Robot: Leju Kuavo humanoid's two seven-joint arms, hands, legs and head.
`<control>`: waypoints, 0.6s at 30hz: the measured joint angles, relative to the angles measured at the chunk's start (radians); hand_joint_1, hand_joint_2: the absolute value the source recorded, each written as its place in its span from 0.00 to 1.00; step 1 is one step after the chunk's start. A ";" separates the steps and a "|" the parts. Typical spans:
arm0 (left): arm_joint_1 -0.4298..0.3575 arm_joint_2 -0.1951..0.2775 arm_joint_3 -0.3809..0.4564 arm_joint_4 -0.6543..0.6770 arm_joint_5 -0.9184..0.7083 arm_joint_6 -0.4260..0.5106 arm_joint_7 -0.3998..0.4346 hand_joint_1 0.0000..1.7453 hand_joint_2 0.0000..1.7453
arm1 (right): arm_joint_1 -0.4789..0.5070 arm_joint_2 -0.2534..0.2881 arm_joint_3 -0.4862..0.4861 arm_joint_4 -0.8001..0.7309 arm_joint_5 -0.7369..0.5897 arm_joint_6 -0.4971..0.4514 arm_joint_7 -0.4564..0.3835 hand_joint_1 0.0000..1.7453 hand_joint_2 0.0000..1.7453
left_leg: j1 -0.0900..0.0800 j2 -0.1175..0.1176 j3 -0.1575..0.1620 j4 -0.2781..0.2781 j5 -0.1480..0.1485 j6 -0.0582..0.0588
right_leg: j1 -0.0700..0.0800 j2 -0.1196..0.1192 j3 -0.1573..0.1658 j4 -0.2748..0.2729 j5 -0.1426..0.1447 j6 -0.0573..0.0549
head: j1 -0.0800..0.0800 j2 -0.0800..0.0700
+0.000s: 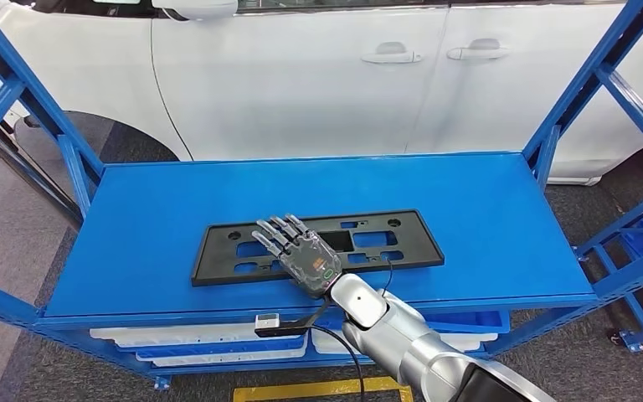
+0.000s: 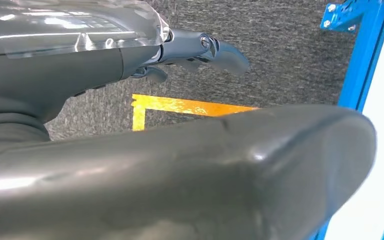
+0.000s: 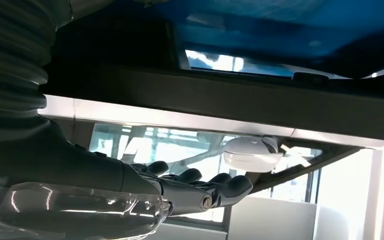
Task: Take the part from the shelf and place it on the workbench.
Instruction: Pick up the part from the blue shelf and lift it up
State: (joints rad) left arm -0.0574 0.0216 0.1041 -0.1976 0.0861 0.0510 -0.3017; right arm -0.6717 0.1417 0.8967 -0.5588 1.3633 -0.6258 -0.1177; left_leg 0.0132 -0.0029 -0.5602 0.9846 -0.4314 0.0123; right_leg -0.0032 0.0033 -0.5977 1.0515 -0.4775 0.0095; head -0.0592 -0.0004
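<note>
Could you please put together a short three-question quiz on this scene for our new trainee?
1. True or false: the black part lies on the blue shelf.
2. Which robot hand is over the part: A left, B right?
3. Fill in: behind the shelf stands a white ____.

Key: 1 true; 2 B; 3 car.

White car (image 1: 318, 75) sits right behind, two door handles (image 1: 435, 54) catching the light. Grey carpet (image 1: 17, 276) runs underneath, a yellow floor line (image 1: 318, 389) marks the near edge, and white trays (image 1: 201, 339) sit stacked low down in the blue frame.
</note>
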 joint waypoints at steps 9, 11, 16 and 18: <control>0.004 -0.002 0.010 0.000 0.002 0.000 -0.001 0.00 0.00 | -0.045 -0.011 -0.073 0.098 0.046 0.040 0.176 1.00 1.00 | -0.007 -0.003 -0.006 0.010 0.000 0.003 | 0.001 -0.003 0.007 0.008 0.008 -0.008 | 0.000 0.000; 0.007 -0.004 0.012 0.000 0.002 0.001 -0.003 0.00 0.00 | -0.060 -0.021 -0.099 0.114 0.051 0.045 0.196 1.00 1.00 | -0.009 -0.004 -0.009 0.013 -0.001 -0.007 | 0.007 -0.003 0.032 -0.046 0.020 -0.016 | 0.000 0.000; 0.007 -0.003 0.015 0.000 -0.001 0.001 -0.004 0.00 0.00 | -0.067 -0.037 -0.139 0.135 0.059 0.046 0.198 1.00 1.00 | -0.002 -0.002 -0.046 0.094 -0.055 -0.035 | -0.003 -0.002 0.034 -0.065 0.038 -0.039 | 0.000 0.000; 0.005 -0.003 0.016 0.000 -0.003 0.002 -0.004 0.00 0.00 | -0.064 -0.038 -0.150 0.142 0.067 0.046 0.198 1.00 1.00 | 0.001 -0.002 -0.106 0.226 -0.116 -0.046 | -0.003 -0.002 0.033 -0.065 0.038 -0.041 | 0.000 0.000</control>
State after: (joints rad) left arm -0.0527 0.0189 0.1205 -0.1975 0.0832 0.0526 -0.3056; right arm -0.7359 0.1040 0.7468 -0.4168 1.4300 -0.5802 0.0798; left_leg 0.0146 -0.0052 -0.6664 1.2102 -0.5477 -0.0334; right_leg -0.0061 0.0015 -0.5646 0.9860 -0.4392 -0.0312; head -0.0595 -0.0004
